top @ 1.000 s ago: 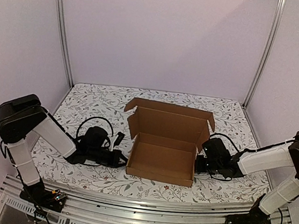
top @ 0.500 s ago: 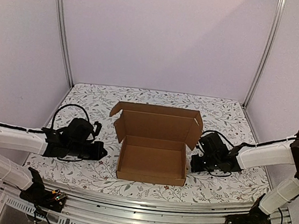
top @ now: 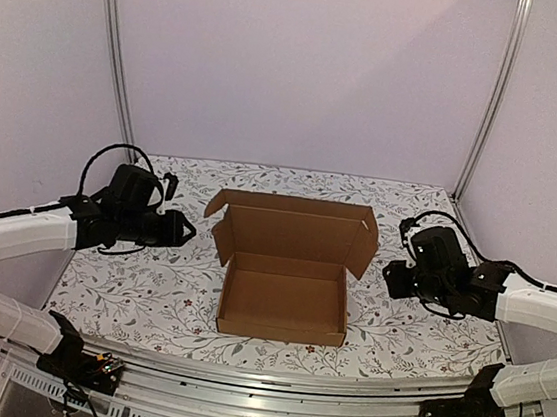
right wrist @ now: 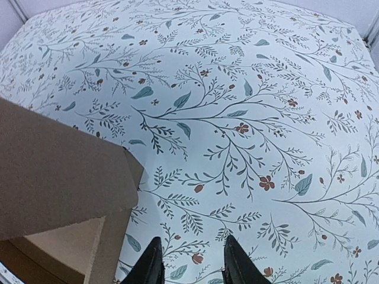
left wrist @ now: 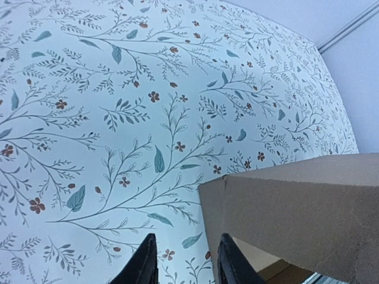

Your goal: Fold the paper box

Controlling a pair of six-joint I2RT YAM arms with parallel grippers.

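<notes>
The paper box [top: 285, 290] is a plain brown cardboard mailer in the middle of the table, its tray formed and its lid standing open at the back with side flaps spread. My left gripper [top: 187, 229] hovers left of the lid, apart from the box, open with nothing between its fingers. In the left wrist view the left gripper [left wrist: 185, 260] points at the tablecloth beside the paper box's lid flap [left wrist: 296, 207]. My right gripper [top: 391, 279] is right of the box, open and empty. The right wrist view has the right gripper [right wrist: 190, 260] beside the paper box's corner [right wrist: 59, 171].
A floral tablecloth [top: 148, 294] covers the table. White walls with metal corner posts [top: 115, 49] close in the back and sides. A metal rail [top: 259, 382] runs along the near edge by the arm bases.
Both grippers have let go and pulled away from the box sides, rising and opening. The left arm swung out to the left. The box shifted slightly left early on and now rests still.
</notes>
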